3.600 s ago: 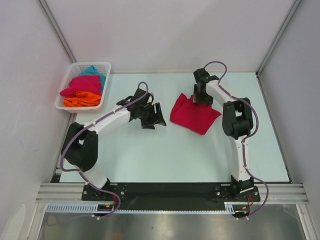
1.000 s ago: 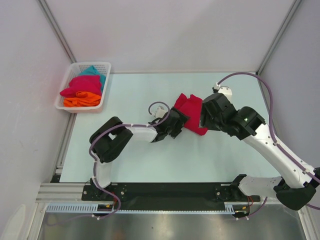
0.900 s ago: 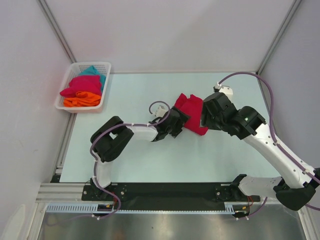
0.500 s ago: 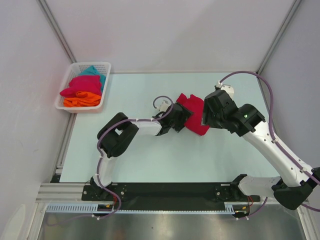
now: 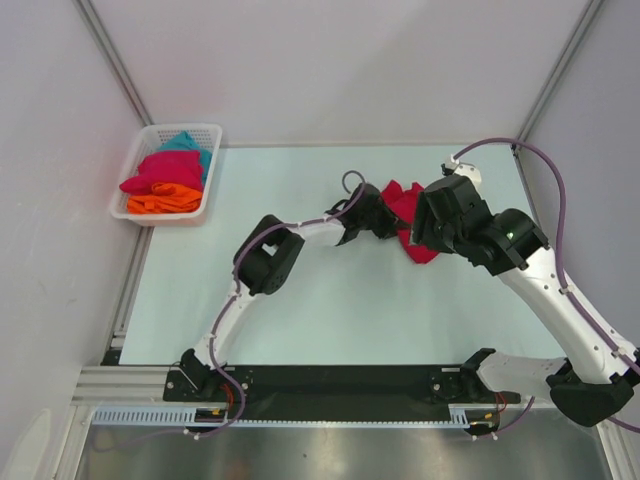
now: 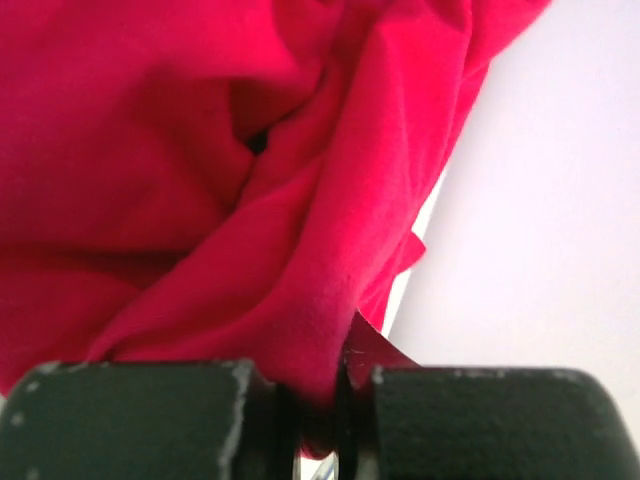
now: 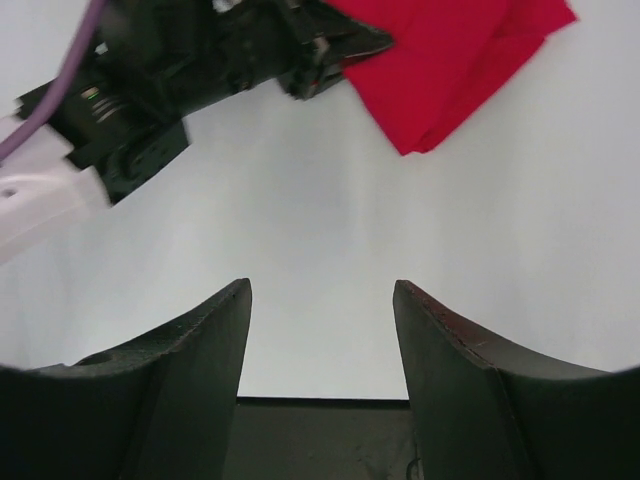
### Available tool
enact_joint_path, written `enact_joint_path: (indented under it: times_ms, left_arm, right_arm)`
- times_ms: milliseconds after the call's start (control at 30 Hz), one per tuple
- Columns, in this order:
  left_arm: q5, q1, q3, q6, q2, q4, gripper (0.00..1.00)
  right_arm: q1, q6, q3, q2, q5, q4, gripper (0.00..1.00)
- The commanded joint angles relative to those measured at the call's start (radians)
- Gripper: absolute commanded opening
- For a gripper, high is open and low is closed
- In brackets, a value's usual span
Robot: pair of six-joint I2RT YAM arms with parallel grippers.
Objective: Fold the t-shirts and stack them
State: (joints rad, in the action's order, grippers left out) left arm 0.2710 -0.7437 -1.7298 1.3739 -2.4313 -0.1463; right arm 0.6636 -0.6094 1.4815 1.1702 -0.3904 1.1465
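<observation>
1. Left wrist view: left end effector (image 6: 315, 405) clamped on a fold of the crimson t-shirt (image 6: 200, 150).
2. Right wrist view: right end effector (image 7: 320, 295) spread wide, empty, above the counter (image 7: 300, 220).
3. Overhead: crimson t-shirt, partly hidden, seemingly bunched between both arms.

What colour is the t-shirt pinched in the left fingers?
The t-shirt is plain crimson-pink, clearest in the left wrist view.

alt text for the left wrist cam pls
The left gripper, closed at the bottom edge, pinches a fold of the crimson t-shirt, whose rumpled cloth fills most of the frame. Pale wall shows on the right.
</observation>
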Motion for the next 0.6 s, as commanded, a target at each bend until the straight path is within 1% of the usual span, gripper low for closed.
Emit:
enact_joint_path:
  times_ms: [0,33,67,167,267,333,367,400,433,467,500,567]
  left_arm:
    - [0.318,-0.072,-0.359,-0.096,-0.168,0.1,0.04]
    - [0.364,-0.098,-0.408,-0.102,-0.217,0.112,0.04]
    - [0.388,-0.112,-0.492,-0.114,-0.239,0.126,0.04]
    - [0.493,-0.157,-0.598,-0.096,-0.314,0.126,0.04]
    - [0.566,-0.187,-0.579,-0.065,-0.336,0.045,0.06]
    - [0.602,-0.204,-0.579,-0.073,-0.354,0.036,0.08]
    - [0.634,-0.207,-0.57,-0.076,-0.36,0.03,0.12]
    - [0.645,-0.212,-0.559,-0.078,-0.364,0.027,0.19]
    - [0.652,-0.215,-0.542,-0.082,-0.356,0.016,0.28]
    - [0.655,-0.214,-0.477,-0.084,-0.342,-0.019,0.49]
    - [0.643,-0.214,-0.438,-0.087,-0.324,-0.036,0.6]
    - [0.629,-0.204,-0.343,-0.108,-0.263,-0.056,0.86]
  right_arm:
    - [0.001,0.0,0.045,-0.021,0.01,-0.008,0.64]
    - [0.001,-0.003,0.046,-0.018,0.015,-0.01,0.64]
    - [0.007,-0.006,0.046,-0.02,0.016,-0.013,0.64]
    - [0.017,-0.015,0.048,-0.018,0.015,-0.016,0.64]
    - [0.025,-0.024,0.045,-0.015,0.012,-0.021,0.64]
    - [0.03,-0.029,0.036,-0.014,0.013,-0.027,0.64]
    - [0.03,-0.032,0.033,-0.011,0.013,-0.033,0.64]
    - [0.03,-0.033,0.03,-0.007,0.015,-0.036,0.63]
    - [0.034,-0.035,0.017,-0.006,0.018,-0.044,0.64]
    - [0.034,-0.036,0.011,-0.001,0.016,-0.056,0.63]
    - [0.034,-0.038,0.0,0.002,0.019,-0.06,0.63]
    - [0.034,-0.039,-0.026,0.005,0.018,-0.07,0.64]
